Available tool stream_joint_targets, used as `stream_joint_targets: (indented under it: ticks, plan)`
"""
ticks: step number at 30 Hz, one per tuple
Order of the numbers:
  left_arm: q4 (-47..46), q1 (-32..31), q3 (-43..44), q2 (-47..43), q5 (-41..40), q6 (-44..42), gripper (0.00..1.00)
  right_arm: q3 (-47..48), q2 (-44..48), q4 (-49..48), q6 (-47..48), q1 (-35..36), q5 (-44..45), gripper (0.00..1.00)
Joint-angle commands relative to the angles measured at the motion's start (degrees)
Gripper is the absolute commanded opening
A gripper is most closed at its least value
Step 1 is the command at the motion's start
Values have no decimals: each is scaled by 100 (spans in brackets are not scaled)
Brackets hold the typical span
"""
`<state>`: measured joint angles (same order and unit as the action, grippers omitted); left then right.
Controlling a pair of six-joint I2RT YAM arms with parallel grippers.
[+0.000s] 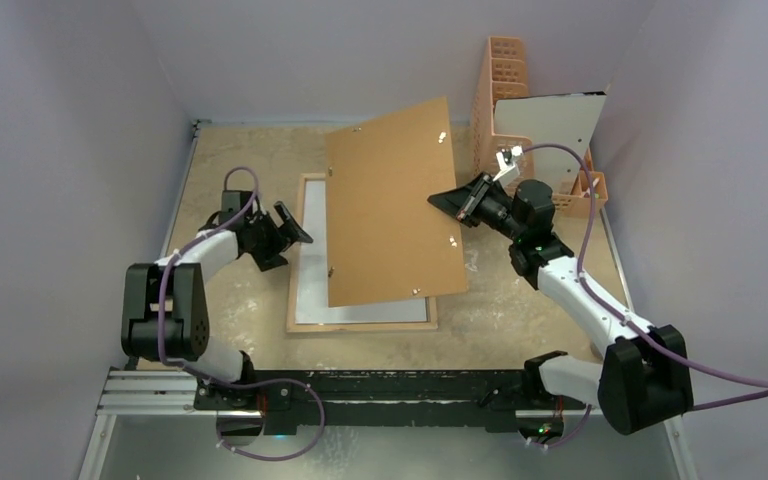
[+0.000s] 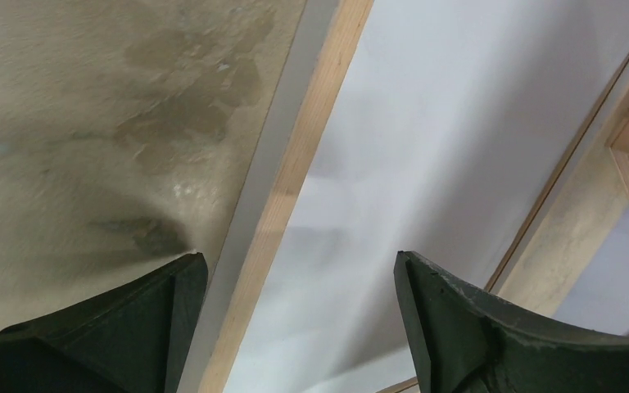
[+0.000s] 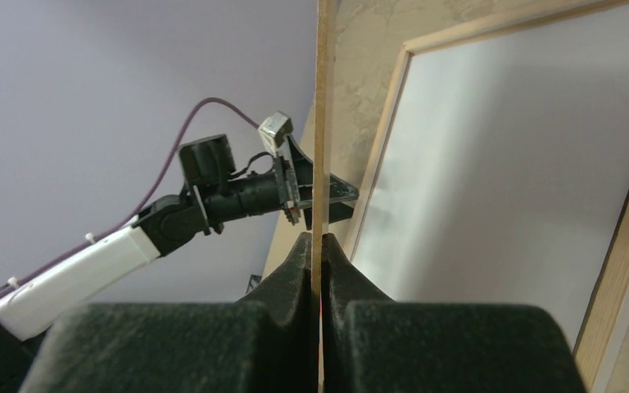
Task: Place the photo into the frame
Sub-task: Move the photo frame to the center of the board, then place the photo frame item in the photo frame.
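Robot lab test cell.
Plain pale walls [image 1: 70, 120] box in a stained table [image 1: 250, 312], where a left arm [image 1: 200, 250] and a right arm [image 1: 585, 300] with trailing purple cables [image 1: 730, 385] are bolted to a metal rail [image 1: 150, 392].

A brown rectangular backing board [image 1: 395, 205] is held tilted, seemingly by its right edge, in the right gripper [image 1: 442, 203], over a large wood-rimmed rectangular frame [image 1: 360, 326] laid flat; the left gripper [image 1: 288, 243] is spread wide beside its left rim.
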<state>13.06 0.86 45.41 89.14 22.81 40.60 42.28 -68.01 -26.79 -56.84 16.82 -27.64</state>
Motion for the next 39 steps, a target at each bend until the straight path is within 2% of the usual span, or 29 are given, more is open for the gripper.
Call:
stream_joint_targets:
  ticks: [1, 5, 15, 20, 24, 29, 33, 39]
  plan:
    - [623, -42, 28, -822, -1027, 21, 88, 271, 77, -345, -252, 1, -114, 0]
    - [1229, -42, 104, -1303, -1604, -123, 89, 176, 3, -384, -387, 104, -65, 0]
    - [1999, -42, 131, -2420, -2477, -79, 85, 283, -506, -869, -888, 997, 496, 0]
    - [2138, -42, 113, -2672, -2807, -35, 83, 254, -754, -524, -1523, 1343, 1358, 0]
    - [2077, -42, 80, -2612, -2614, -26, 82, 168, -994, -630, -1906, 1447, 1756, 0]
    - [1850, -42, -36, -2439, -2151, -17, 82, -34, -1030, -1062, -1930, 1490, 2219, 0]
    - [1648, -42, -73, -2352, -1874, -37, 80, -109, -1204, -1480, -1652, 1484, 2039, 0]
    - [1531, -42, -139, -2280, -1767, -35, 78, 89, -1649, -1474, -1451, 1484, 1474, 0]
